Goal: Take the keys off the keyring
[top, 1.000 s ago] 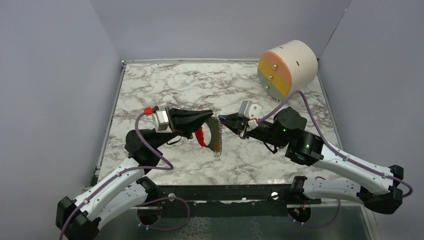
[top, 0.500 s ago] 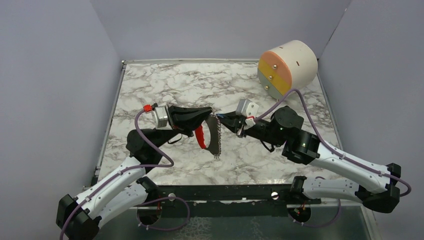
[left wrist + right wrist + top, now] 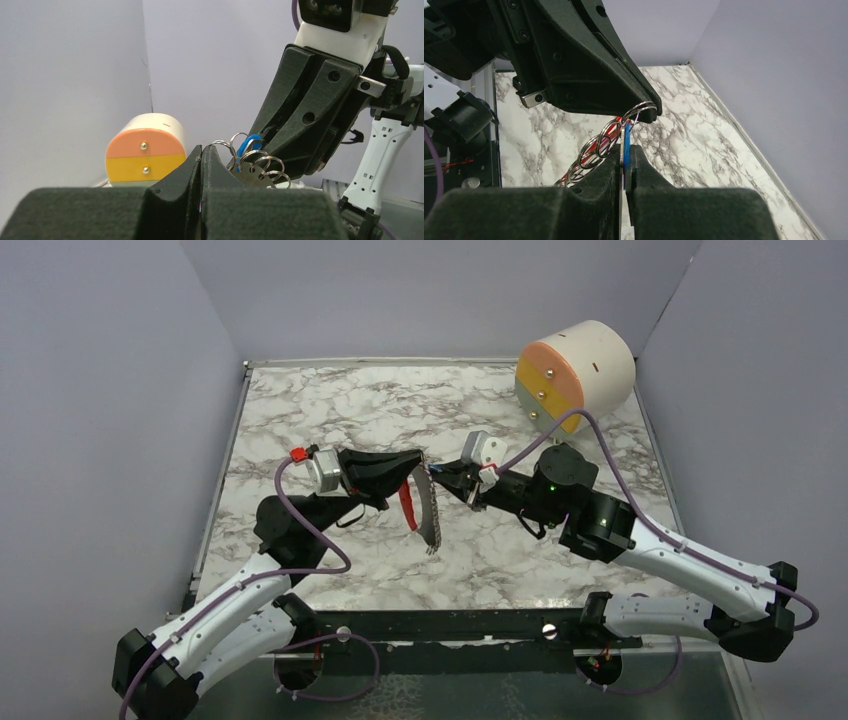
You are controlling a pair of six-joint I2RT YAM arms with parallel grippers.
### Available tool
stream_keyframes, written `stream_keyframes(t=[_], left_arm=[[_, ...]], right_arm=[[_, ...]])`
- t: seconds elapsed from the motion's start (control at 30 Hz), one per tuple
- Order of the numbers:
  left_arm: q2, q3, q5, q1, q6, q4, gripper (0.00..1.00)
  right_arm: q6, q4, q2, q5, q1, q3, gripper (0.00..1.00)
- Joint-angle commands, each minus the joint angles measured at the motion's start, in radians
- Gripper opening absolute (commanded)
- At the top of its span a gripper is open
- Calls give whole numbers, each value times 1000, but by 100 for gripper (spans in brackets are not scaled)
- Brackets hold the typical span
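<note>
Holding, item one: your left gripper (image 3: pixel 419 466), fingers pressed together on the top end of the keyring (image 3: pixel 429 512), a stiff, curved grey plate edged by silvery loops, with a bright red part. It hangs clear of the white-and-grey marble table (image 3: pixel 330 410), near centre, so the loops fan apart.

Item two: your right gripper (image 3: pixel 447 476), set at 3 o'clock of the left and almost tip to tip with it. It pinches the key (image 3: pixel 627 142), a tiny blue-and-silvery tag, at the plate's uppermost loop. This opposed grip looks suited to pulling the two apart.

Item three: large cream cylinder (image 3: pixel 585 370) with orange-and-yellow face, at 1 o'clock, well apart, no hindrance.

Hindrance noted: neighbouring loops crowd the blue tag.
</note>
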Motion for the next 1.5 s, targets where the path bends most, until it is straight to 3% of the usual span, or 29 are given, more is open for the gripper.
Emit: stream_keyframes(t=[0.0,0.33,0.77,0.93,1.13,1.47], left_arm=[[-15,50,-80,21,84,-77,0],[-30,56,-66,22,113,-150,0],[40,82,-266,21,45,-169,0],[81,129,-277,21,33,-210,0],[127,200,-232,22,39,-265,0],[132,251,-200,22,92,-363,0]], right_arm=[[6,-102,-13,-53,23,36,1],[-25,-58,-92,70,26,29,1],[-84,-61,1,79,27,114,1],[-95,-82,12,68,26,130,1],[-110,-141,37,17,26,168,1],[-123,-378,181,-76,34,291,1]])
